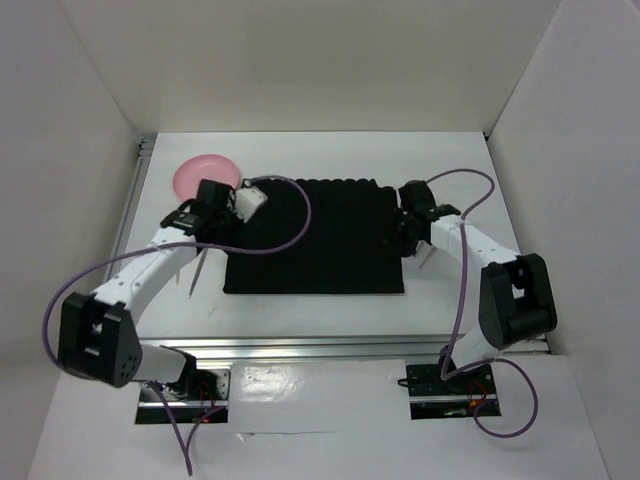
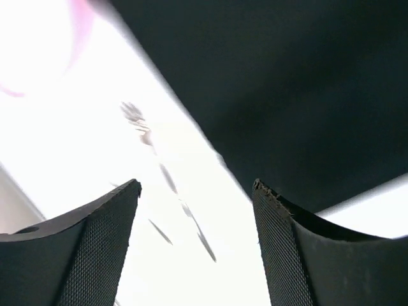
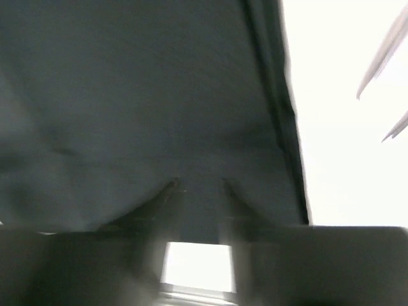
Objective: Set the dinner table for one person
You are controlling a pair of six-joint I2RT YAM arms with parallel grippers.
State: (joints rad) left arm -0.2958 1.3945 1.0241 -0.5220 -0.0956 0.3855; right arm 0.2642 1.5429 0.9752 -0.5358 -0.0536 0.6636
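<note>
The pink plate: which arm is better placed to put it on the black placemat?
Left, probably. The left gripper, open, hangs beside the pink plate; the right gripper is at the black placemat's opposite edge.

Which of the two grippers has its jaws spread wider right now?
The left gripper: its jaws stand wide apart above cutlery left of the black placemat; the right gripper shows only a narrow gap, over the placemat's right edge.

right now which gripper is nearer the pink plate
Left. The left gripper sits just beside the pink plate; the right gripper is across the black placemat, at its right edge.
</note>
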